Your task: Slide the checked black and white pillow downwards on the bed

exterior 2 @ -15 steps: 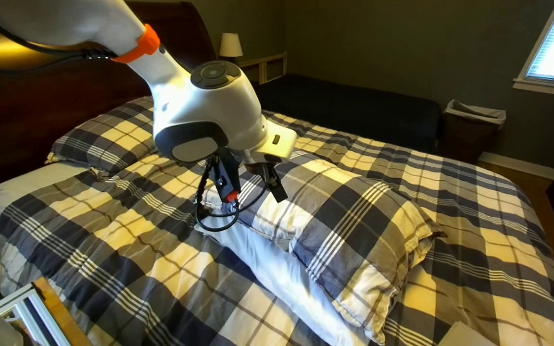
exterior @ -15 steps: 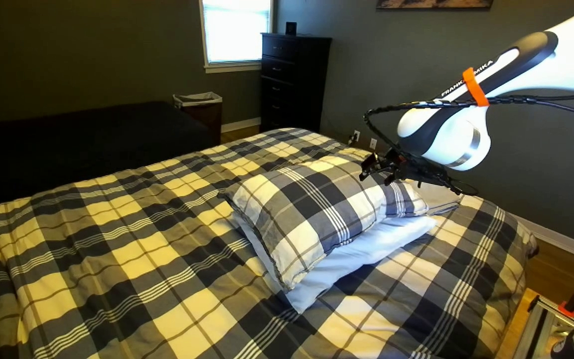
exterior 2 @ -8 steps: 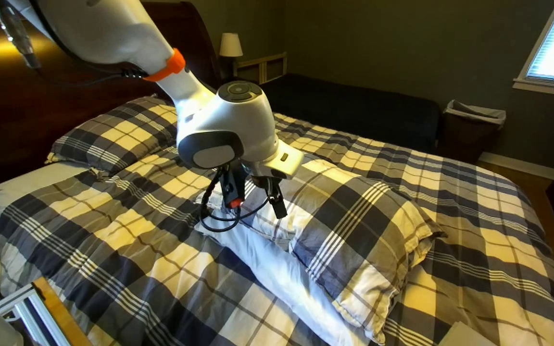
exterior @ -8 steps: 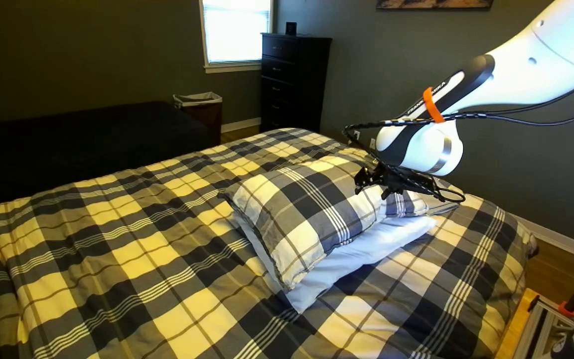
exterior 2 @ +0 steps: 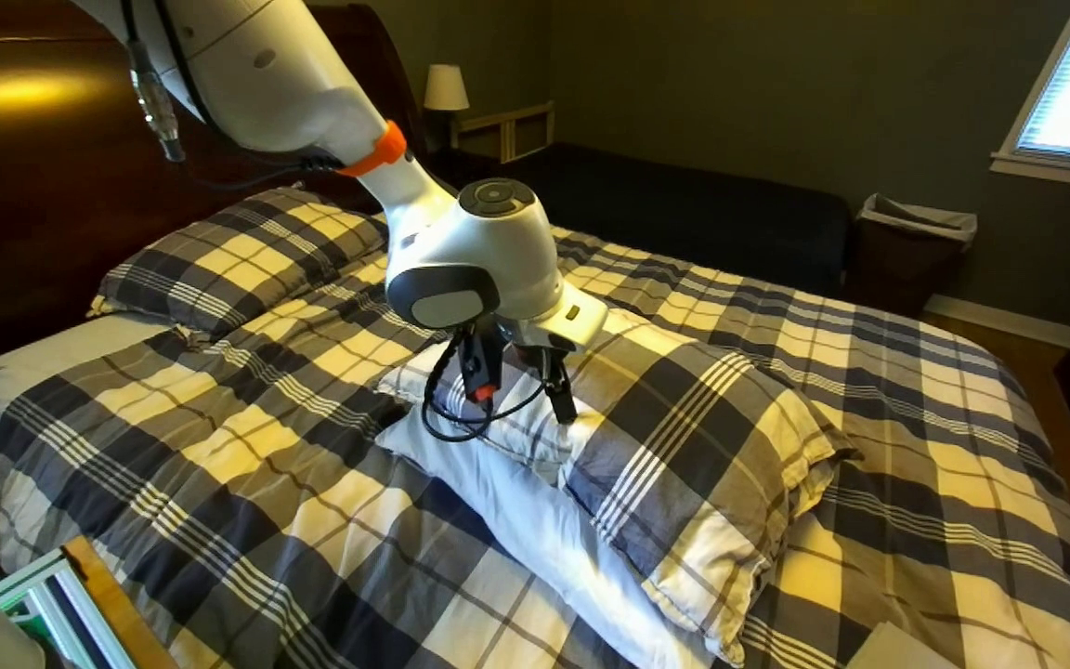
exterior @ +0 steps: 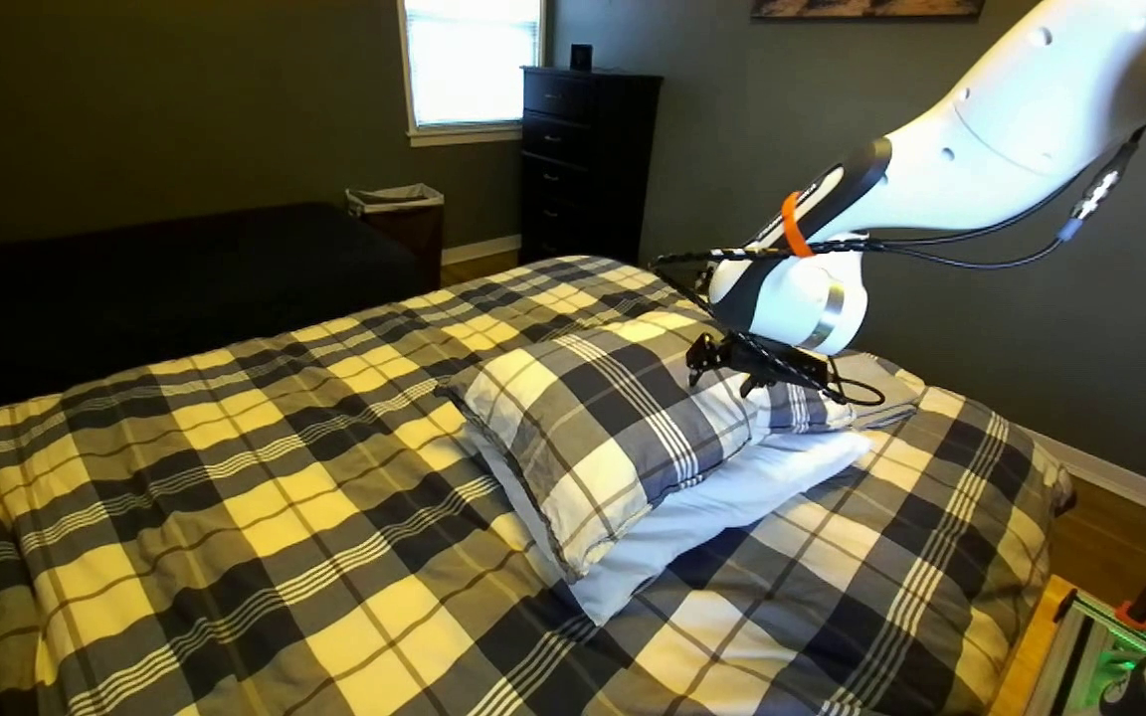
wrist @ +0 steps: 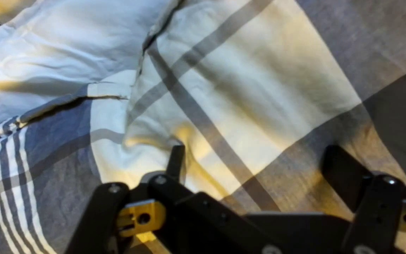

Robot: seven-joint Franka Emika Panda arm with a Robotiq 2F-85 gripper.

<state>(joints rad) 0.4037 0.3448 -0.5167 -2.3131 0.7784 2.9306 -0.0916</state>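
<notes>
The window (exterior: 474,65) glares blown-out white against dim walls (exterior: 185,109).

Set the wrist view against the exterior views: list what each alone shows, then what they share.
Only the wrist view: the yellow-toned pieces on the gripper, close up.
Only the exterior views, both of them: the window, the bin and the white arm.
All share: the open gripper over the checked pillow, and the white pillow partly beneath that one.
</notes>
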